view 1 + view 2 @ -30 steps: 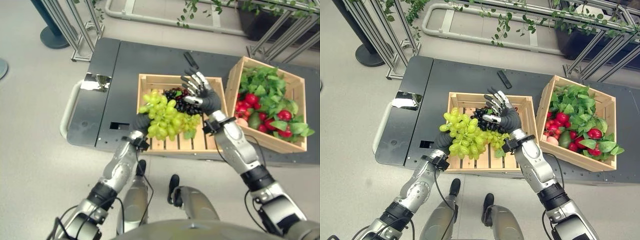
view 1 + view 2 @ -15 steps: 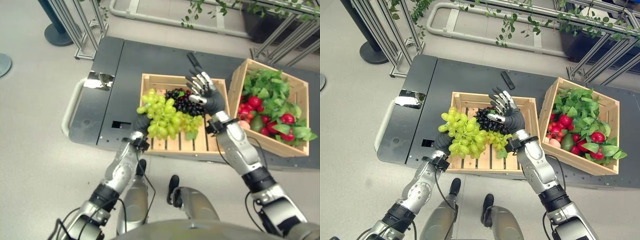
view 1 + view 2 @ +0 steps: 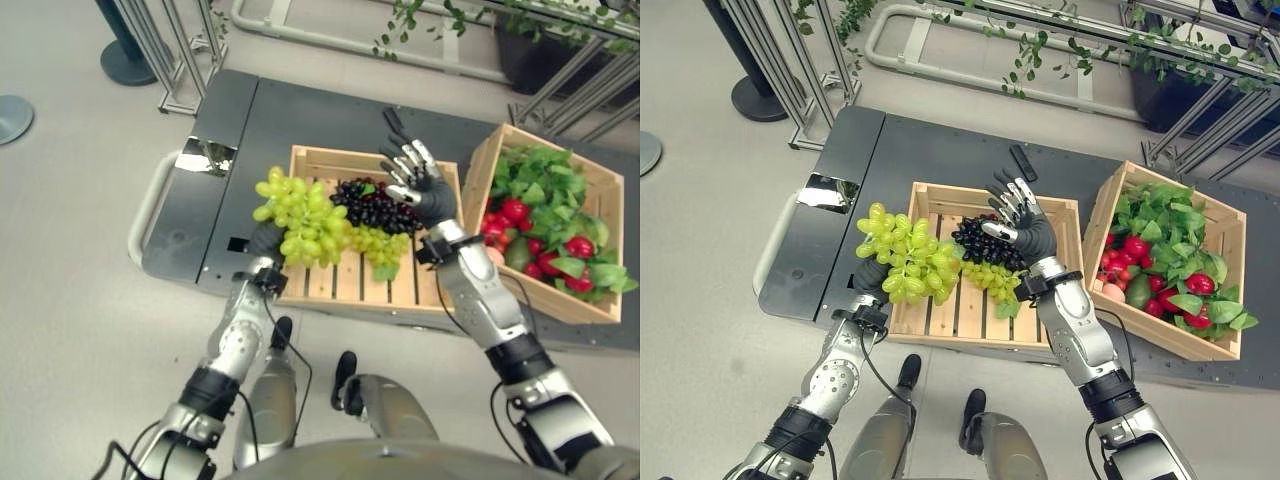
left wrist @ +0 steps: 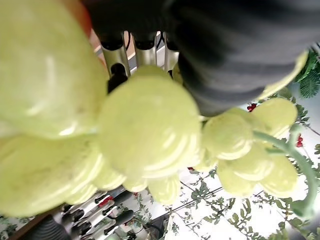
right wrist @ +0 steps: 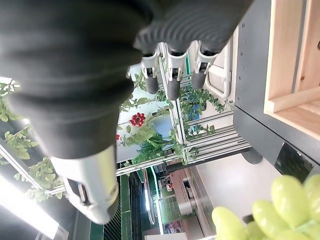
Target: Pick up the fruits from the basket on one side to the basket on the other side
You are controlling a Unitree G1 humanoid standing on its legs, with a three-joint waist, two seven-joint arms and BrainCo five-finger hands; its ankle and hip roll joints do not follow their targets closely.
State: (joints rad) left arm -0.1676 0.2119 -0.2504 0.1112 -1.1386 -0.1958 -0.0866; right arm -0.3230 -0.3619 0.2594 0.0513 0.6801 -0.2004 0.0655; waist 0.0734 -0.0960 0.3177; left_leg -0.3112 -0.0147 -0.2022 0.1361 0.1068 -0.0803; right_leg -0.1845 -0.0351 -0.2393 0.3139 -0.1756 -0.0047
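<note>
Two wooden crates sit on a dark desk (image 3: 300, 115). Over the left crate (image 3: 940, 318), the left hand (image 3: 871, 280) grips a bunch of green grapes (image 3: 898, 262), lifted at the crate's left edge. The right hand (image 3: 1025, 225) hovers with fingers spread above dark grapes (image 3: 982, 242) and more green grapes (image 3: 996, 279) inside. Red fruit and leaves fill the right crate (image 3: 1145, 330).

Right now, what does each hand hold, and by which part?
The left hand holds the green grapes from beneath; the exact grip is hidden. The right hand holds nothing, fingers spread.
</note>
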